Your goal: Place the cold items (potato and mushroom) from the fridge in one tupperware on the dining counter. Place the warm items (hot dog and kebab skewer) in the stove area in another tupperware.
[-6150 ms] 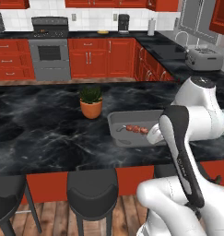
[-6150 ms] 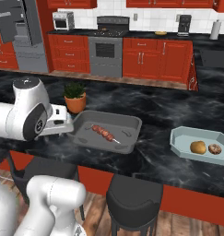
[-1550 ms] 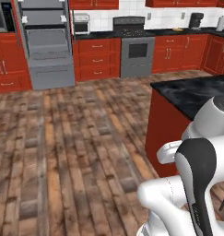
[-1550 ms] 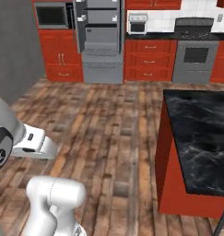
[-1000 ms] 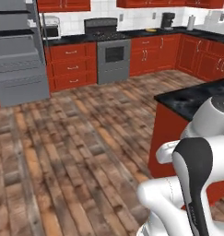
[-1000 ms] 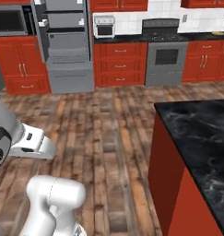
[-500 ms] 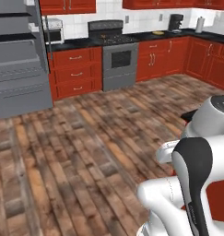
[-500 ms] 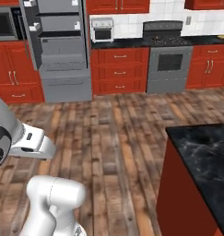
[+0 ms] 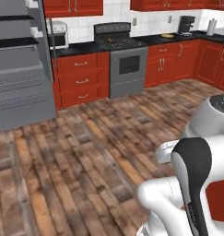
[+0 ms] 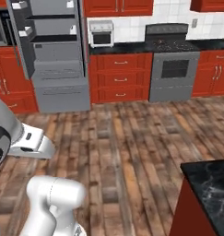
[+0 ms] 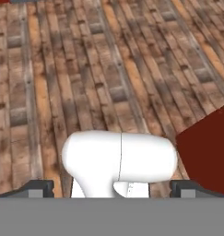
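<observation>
- Fridge (image 10: pixel 56 55) at far left of the back wall in the right base view: grey, doors swung open, shelves and lower drawers exposed. The same fridge (image 9: pixel 21 69) fills the left edge of the left base view. Shelf contents too small to resolve; potato and mushroom cannot be made out.
- Toaster oven (image 10: pixel 101 33): white, on the black desk just right of the fridge, above red drawers. Also visible in the left base view (image 9: pixel 58 36).
- Stove (image 9: pixel 125 62): grey range with dark oven window, set between red cabinets, right of the toaster oven. Right base view shows it too (image 10: pixel 171 60). A small dark item sits on the cooktop (image 9: pixel 109 40); cannot tell what it is. Hot dog not identifiable here.
- Coffee machine (image 9: pixel 186 24): dark, on the back desk right of the stove, with a small yellowish item (image 9: pixel 167 35) between them.
- Floor (image 9: pixel 76 156): wood planks, open area between the back cabinets and the robot.
- Island desk (image 10: pixel 210 189): black marbled top on a red base, lower right corner of the right base view; the part visible is bare.
- Gripper (image 11: pixel 111 189): hand view looks down at the plank floor; the two dark tips sit at the far left and far right bottom, so the jaws stand wide open with nothing between them. Red panel of the island (image 11: pixel 208 152) at the right edge.
- Arm (image 9: pixel 196 161): folded close to the base, lower right of the left base view.
</observation>
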